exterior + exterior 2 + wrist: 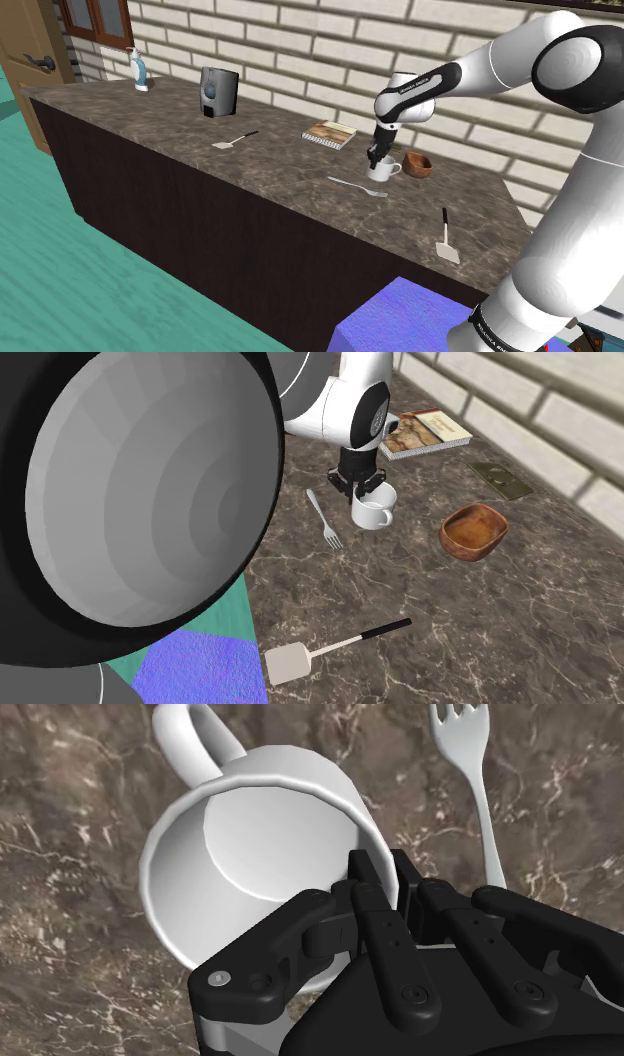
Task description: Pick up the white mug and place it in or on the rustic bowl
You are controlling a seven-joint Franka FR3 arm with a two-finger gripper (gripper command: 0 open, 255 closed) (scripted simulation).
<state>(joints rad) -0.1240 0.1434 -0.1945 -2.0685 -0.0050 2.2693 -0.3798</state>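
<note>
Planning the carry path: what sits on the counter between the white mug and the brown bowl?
Nothing: the second exterior view shows bare countertop between the white mug and the brown bowl; the fork lies on the mug's other side.

a wall of pale painted brick (300,40) runs behind a long counter (150,120) with a dark brown marbled stone top and a near-black front. the floor (70,290) is teal. at the shoulder view's left are a brown wooden door (25,40) with a dark handle and a wood-framed window (95,15). the light is even.
</note>
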